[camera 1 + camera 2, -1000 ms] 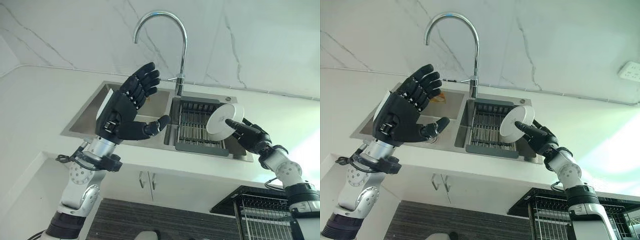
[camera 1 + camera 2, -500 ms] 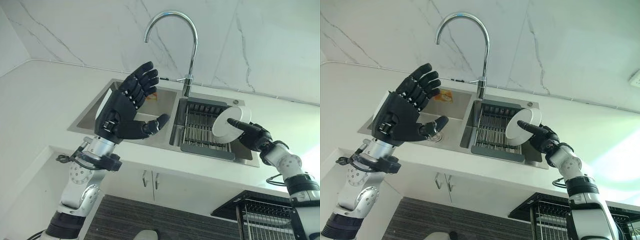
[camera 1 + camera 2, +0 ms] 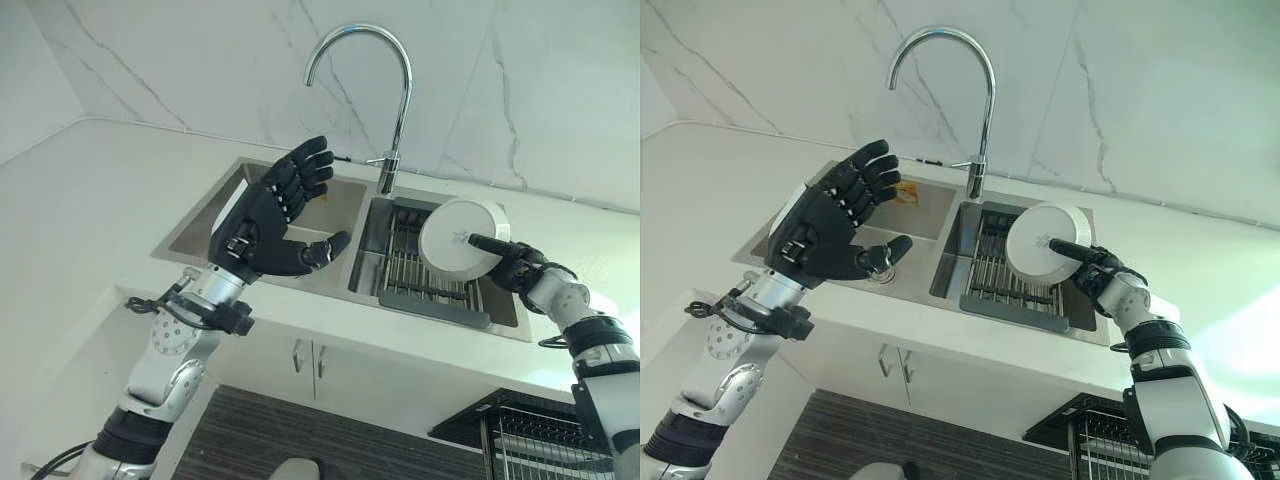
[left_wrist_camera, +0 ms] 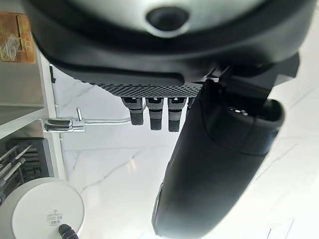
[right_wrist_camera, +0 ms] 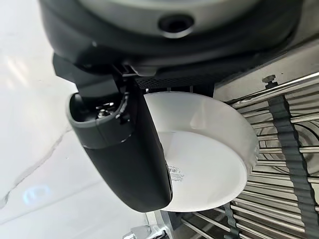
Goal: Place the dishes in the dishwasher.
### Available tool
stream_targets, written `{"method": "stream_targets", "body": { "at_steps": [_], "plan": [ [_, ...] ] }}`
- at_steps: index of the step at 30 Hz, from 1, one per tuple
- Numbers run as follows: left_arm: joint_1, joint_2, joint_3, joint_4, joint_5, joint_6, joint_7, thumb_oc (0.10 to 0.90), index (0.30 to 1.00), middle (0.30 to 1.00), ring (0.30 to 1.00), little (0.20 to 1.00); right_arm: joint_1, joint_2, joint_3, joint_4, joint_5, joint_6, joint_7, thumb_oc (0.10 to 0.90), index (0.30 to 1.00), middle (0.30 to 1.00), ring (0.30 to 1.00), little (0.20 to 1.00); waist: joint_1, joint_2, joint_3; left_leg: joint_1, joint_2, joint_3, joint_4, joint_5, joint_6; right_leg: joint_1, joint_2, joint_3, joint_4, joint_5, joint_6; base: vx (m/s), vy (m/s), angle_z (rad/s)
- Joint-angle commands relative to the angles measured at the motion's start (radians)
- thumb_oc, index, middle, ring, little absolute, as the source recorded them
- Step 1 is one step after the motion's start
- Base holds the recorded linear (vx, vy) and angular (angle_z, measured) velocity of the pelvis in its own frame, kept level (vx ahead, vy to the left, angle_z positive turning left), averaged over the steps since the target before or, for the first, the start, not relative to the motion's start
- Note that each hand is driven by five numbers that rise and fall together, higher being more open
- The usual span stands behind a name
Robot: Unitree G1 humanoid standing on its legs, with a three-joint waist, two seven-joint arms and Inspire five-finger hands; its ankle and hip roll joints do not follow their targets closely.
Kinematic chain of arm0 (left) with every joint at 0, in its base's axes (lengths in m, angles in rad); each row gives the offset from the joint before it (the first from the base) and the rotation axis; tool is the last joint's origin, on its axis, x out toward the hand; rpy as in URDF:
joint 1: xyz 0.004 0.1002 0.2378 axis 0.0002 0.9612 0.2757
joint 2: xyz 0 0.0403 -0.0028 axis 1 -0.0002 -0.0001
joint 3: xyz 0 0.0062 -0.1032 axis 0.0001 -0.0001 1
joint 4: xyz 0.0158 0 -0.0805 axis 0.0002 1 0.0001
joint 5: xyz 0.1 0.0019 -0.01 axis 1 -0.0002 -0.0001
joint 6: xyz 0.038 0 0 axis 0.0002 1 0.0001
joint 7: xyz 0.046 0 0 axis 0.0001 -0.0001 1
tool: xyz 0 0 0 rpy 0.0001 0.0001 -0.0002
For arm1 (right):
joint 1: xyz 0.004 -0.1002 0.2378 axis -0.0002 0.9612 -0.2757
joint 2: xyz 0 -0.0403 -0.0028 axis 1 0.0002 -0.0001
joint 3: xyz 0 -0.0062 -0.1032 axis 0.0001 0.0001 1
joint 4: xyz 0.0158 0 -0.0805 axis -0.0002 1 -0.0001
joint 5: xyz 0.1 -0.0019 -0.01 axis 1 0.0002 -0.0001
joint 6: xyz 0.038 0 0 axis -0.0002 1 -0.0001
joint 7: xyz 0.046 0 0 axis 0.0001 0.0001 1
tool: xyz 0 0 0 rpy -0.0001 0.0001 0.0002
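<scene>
Room: a white marble wall is filling the top of the frame, with a white counter (image 3: 90, 200) running below it and a steel double sink (image 3: 200, 215) sitting mid-frame under a tall chrome tap (image 3: 385, 90).
Rack: a dark wire drainer (image 3: 420, 275) is lying in the sink's right basin; a dishwasher basket (image 3: 540, 445) is showing at the lower right corner.
Bowl: a white bowl (image 3: 458, 240) is being held right of centre, still resting in the drainer.
Right hand: the right hand (image 3: 510, 265) is grasping the bowl, thumb lying across its underside in the wrist view, fingers hidden behind it.
Left hand: the left hand (image 3: 270, 215) is hovering left of centre over the left basin, fingers spread and straight, holding nothing.
Handling: the bowl is probably ceramic, so stiff, smooth, fairly light and breakable; pinching with the thumb on the base, as it is being held now, looks the safest hold.
Pointing: the bowl is standing on edge, its base turned toward the camera and its opening facing away; being round, it has no long axis.
</scene>
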Motion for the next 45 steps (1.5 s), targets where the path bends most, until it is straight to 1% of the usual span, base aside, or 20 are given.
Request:
{"method": "stream_targets", "body": {
  "at_steps": [1,5,6,8,10,13,16,18,22,24,25,28,29,30,32,36,38,41,42,45],
  "plan": [
    [-0.08,0.004,0.015,-0.066,-0.058,-0.068,-0.002,0.8,0.9,0.9,0.9,0.9,-0.134,-0.078,0.015,-0.121,-0.039,-0.191,-0.011,0.4,0.3,0.3,0.3,0.3,-0.001,-0.006,-0.09,0.024,0.036,0.035,0.068,-0.169,-0.066,0.024,0.007,0.036,0.002,-0.067,0.05,0.0,0.0,0.0],
    [-0.051,0.003,0.036,-0.072,-0.073,-0.072,-0.029,0.8,0.9,0.9,0.9,0.9,-0.14,-0.118,-0.003,-0.213,-0.066,-0.237,-0.02,0.4,0.3,0.3,0.3,0.3,-0.01,-0.006,-0.093,0.025,0.038,0.036,0.068,-0.168,-0.067,0.023,0.01,0.041,0.002,-0.069,0.049,-0.01,-0.038,-0.01],
    [-0.038,0.005,0.044,-0.076,-0.075,-0.076,-0.04,0.8,0.9,0.9,0.9,0.9,-0.134,-0.128,-0.012,-0.26,-0.07,-0.263,-0.031,0.4,0.3,0.3,0.3,0.3,-0.014,-0.005,-0.093,0.025,0.04,0.036,0.068,-0.168,-0.068,0.022,0.013,0.044,0.002,-0.069,0.047,-0.01,-0.054,-0.02],
    [-0.022,0.002,0.055,-0.082,-0.074,-0.078,-0.049,0.8,0.9,0.9,0.9,0.9,-0.121,-0.143,-0.031,-0.329,-0.074,-0.282,-0.038,0.4,0.3,0.3,0.3,0.3,-0.022,-0.005,-0.092,0.025,0.041,0.038,0.068,-0.168,-0.067,0.021,0.016,0.05,0.002,-0.07,0.046,0.0,-0.057,-0.01],
    [0.0,0.001,0.071,-0.092,-0.076,-0.079,-0.056,0.8,0.9,0.9,0.9,0.9,-0.088,-0.149,-0.055,-0.436,-0.086,-0.297,-0.064,0.4,0.3,0.3,0.3,0.3,-0.031,-0.005,-0.093,0.024,0.043,0.04,0.068,-0.167,-0.067,0.017,0.019,0.056,0.002,-0.07,0.045,0.01,-0.065,-0.04],
    [0.04,-0.008,0.108,-0.109,-0.067,-0.081,-0.072,0.8,0.9,0.9,0.9,0.9,-0.006,-0.155,-0.107,-0.645,-0.154,-0.334,-0.12,0.4,0.3,0.3,0.3,0.3,-0.052,-0.003,-0.091,0.022,0.052,0.051,0.068,-0.166,-0.067,0.011,0.026,0.066,0.002,-0.07,0.044,0.01,-0.089,-0.06],
    [0.081,-0.017,0.141,-0.128,-0.067,-0.087,-0.089,0.8,0.9,0.9,0.9,0.9,0.097,-0.128,-0.171,-0.855,-0.22,-0.376,-0.145,0.4,0.3,0.3,0.3,0.3,-0.071,0.001,-0.091,0.021,0.06,0.06,0.068,-0.167,-0.067,0.002,0.034,0.078,0.002,-0.071,0.042,0.03,-0.104,-0.11],
    [0.103,-0.028,0.161,-0.152,-0.049,-0.082,-0.091,0.8,0.9,0.9,0.9,0.9,0.166,-0.089,-0.204,-0.978,-0.3,-0.412,-0.153,0.4,0.3,0.3,0.3,0.3,-0.082,0.004,-0.088,0.024,0.066,0.067,0.068,-0.168,-0.067,-0.002,0.04,0.086,0.002,-0.07,0.04,0.04,-0.136,-0.08],
    [0.136,-0.054,0.195,-0.182,-0.027,-0.078,-0.086,0.8,0.9,0.9,0.9,0.9,0.269,-0.038,-0.256,-1.174,-0.351,-0.42,-0.143,0.4,0.3,0.3,0.3,0.3,-0.108,0.014,-0.086,0.029,0.085,0.095,0.068,-0.172,-0.071,-0.019,0.057,0.11,0.002,-0.07,0.038,0.01,-0.102,-0.11],
    [0.153,-0.068,0.207,-0.196,-0.025,-0.089,-0.093,0.8,0.9,0.9,0.9,0.9,0.347,-0.005,-0.287,-1.235,-0.373,-0.438,-0.132,0.4,0.3,0.3,0.3,0.3,-0.119,0.022,-0.084,0.031,0.08,0.092,0.068,-0.175,-0.069,-0.032,0.067,0.132,0.002,-0.065,0.04,-0.06,0.016,-0.17],
    [0.171,-0.088,0.219,-0.207,-0.015,-0.1,-0.1,0.8,0.9,0.9,0.9,0.9,0.411,0.021,-0.311,-1.267,-0.399,-0.446,-0.127,0.4,0.3,0.3,0.3,0.3,-0.118,0.027,-0.08,0.044,0.054,0.074,0.068,-0.171,-0.063,-0.042,0.072,0.151,0.002,-0.061,0.043,-0.08,0.089,-0.31],
    [0.196,-0.105,0.24,-0.223,0.009,-0.117,-0.114,0.8,0.9,0.9,0.9,0.9,0.471,0.039,-0.338,-1.285,-0.395,-0.462,-0.136,0.4,0.3,0.3,0.3,0.3,-0.092,0.017,-0.059,0.06,-0.026,0.034,0.068,-0.158,-0.044,-0.048,0.063,0.186,0.002,-0.046,0.054,-0.11,0.134,-0.43],
    [0.2,-0.107,0.245,-0.23,0.008,-0.118,-0.126,0.8,0.9,0.9,0.9,0.9,0.491,0.043,-0.35,-1.294,-0.393,-0.465,-0.149,0.4,0.3,0.3,0.3,0.3,-0.088,0.018,-0.052,0.051,-0.031,0.032,0.068,-0.158,-0.041,-0.05,0.06,0.189,0.002,-0.04,0.059,-0.19,0.228,-0.77],
    [0.201,-0.101,0.255,-0.239,0.005,-0.125,-0.149,0.8,0.9,0.9,0.9,0.9,0.535,0.061,-0.371,-1.295,-0.378,-0.49,-0.151,0.4,0.3,0.3,0.3,0.3,-0.101,0.025,-0.043,0.045,-0.024,0.045,0.068,-0.171,-0.032,-0.071,0.056,0.191,0.002,-0.023,0.068,-0.19,0.237,-0.74],
    [0.204,-0.089,0.266,-0.256,0.001,-0.124,-0.175,0.8,0.9,0.9,0.9,0.9,0.566,0.084,-0.389,-1.309,-0.382,-0.506,-0.177,0.4,0.3,0.3,0.3,0.3,-0.117,0.029,-0.035,0.043,-0.022,0.05,0.068,-0.183,-0.025,-0.099,0.048,0.202,0.002,0.005,0.087,-0.15,0.196,-0.46],
    [0.198,-0.048,0.289,-0.28,-0.016,-0.1,-0.215,0.8,0.9,0.9,0.9,0.9,0.63,0.127,-0.451,-1.341,-0.328,-0.567,-0.179,0.4,0.3,0.3,0.3,0.3,-0.159,0.015,0.0,0.041,-0.048,0.024,0.068,-0.197,-0.026,-0.189,0.024,0.234,0.002,0.104,0.142,-0.12,0.129,-0.18],
    [0.196,-0.037,0.281,-0.28,-0.002,-0.105,-0.201,0.8,0.9,0.9,0.9,0.9,0.628,0.129,-0.45,-1.339,-0.316,-0.581,-0.172,0.4,0.3,0.3,0.3,0.3,-0.162,0.012,0.012,0.045,-0.05,0.032,0.068,-0.196,-0.025,-0.192,0.019,0.209,0.002,0.128,0.145,-0.1,0.121,-0.52],
    [0.186,-0.017,0.267,-0.278,-0.009,-0.113,-0.19,0.8,0.9,0.9,0.9,0.9,0.601,0.109,-0.428,-1.321,-0.277,-0.593,-0.141,0.4,0.3,0.3,0.3,0.3,-0.148,0.019,0.018,0.042,-0.037,0.065,0.068,-0.192,-0.012,-0.137,0.019,0.148,0.002,0.111,0.126,-0.14,0.1,-0.67],
    [0.18,-0.018,0.256,-0.284,-0.011,-0.106,-0.207,0.8,0.9,0.9,0.9,0.9,0.592,0.099,-0.413,-1.322,-0.275,-0.601,-0.134,0.4,0.3,0.3,0.3,0.3,-0.14,0.024,0.018,0.041,-0.031,0.075,0.068,-0.193,0.0,-0.098,0.022,0.132,0.002,0.101,0.114,-0.14,0.04,-0.82],
    [0.146,-0.026,0.206,-0.282,-0.009,-0.065,-0.307,0.8,0.9,0.9,0.9,0.9,0.576,0.109,-0.381,-1.323,-0.289,-0.62,-0.132,0.4,0.3,0.3,0.3,0.3,-0.127,0.026,0.007,0.032,-0.019,0.093,0.068,-0.198,0.016,-0.05,-0.004,0.086,0.002,0.136,0.104,-0.11,-0.035,-0.58]
  ]
}}
